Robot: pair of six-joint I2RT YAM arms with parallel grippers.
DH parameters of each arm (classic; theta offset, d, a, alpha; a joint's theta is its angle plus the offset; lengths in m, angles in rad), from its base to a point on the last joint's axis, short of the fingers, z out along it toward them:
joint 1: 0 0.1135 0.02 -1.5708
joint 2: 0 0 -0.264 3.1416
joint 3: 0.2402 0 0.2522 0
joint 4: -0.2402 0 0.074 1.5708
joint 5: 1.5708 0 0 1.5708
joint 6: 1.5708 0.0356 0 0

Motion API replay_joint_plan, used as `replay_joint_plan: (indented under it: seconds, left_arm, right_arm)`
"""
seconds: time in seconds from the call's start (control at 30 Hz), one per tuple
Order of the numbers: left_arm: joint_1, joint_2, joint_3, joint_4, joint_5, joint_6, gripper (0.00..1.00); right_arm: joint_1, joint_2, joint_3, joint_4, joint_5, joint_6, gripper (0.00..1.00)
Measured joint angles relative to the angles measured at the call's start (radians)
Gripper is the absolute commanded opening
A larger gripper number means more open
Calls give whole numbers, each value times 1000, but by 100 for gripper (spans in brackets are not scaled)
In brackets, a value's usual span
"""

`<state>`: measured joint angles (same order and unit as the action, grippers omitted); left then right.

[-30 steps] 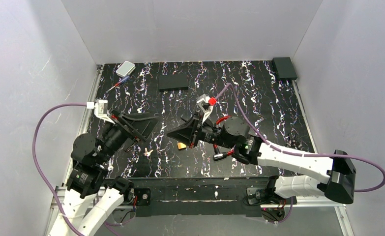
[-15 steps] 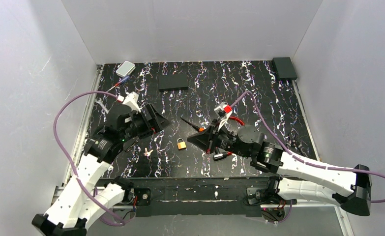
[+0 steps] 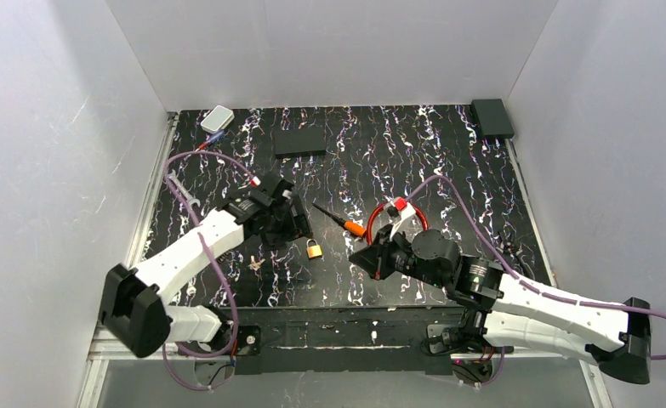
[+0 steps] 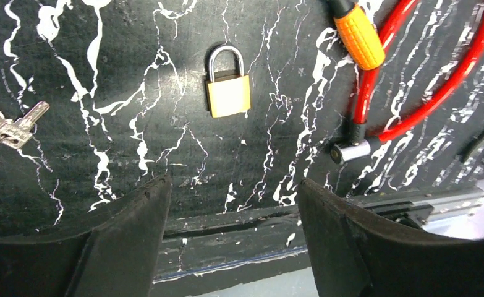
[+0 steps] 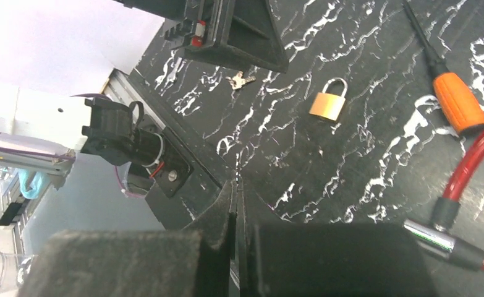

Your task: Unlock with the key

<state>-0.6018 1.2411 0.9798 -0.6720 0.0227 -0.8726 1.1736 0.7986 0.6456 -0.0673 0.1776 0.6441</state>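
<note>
The little screwdriver has a chunky ribbed orange body, with a thin black rod poking off toward 10 o'clock in the top view. It's lying flat on the black marbled desk (image 3: 482,170), around the middle. Its orange end is resting right against the loop of a red cable lock (image 3: 418,218).

From the left gripper (image 3: 293,223) the screwdriver is sitting at about 3 o'clock, close but not touching. In the left wrist view it's peeking in at 1 o'clock, with the brass padlock (image 4: 228,93) lying straight ahead at 12. From the right gripper (image 3: 365,257) the screwdriver is lying just off at 11 o'clock, also apart.

The left arm is stretching diagonally from its base toward mid-desk with the wrist tipped down. Its jaws are standing wide apart with nothing between them. The right arm is lying low and reaching in from the lower right. Its fingers are pressing together on nothing. A small bunch of silver keys (image 3: 255,263) is sitting at 7 o'clock from the left gripper.
</note>
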Motion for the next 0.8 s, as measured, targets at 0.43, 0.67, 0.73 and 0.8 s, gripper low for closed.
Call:
replay_joint_plan:
  seconds: [0.43, 0.67, 0.73, 0.8]
  left_arm:
    - [-116, 344, 132, -18, -130, -61, 61]
    - [-146, 460, 171, -17, -187, -84, 58]
    - [-149, 489, 182, -16, -196, -82, 57]
    - [-151, 509, 186, -16, -201, -81, 55]
  right_arm:
    - [0, -140, -40, -145, 65, 39, 1]
    - [0, -167, -49, -175, 82, 46, 1]
    - [0, -170, -55, -180, 82, 51, 1]
    - [0, -171, -58, -187, 82, 57, 1]
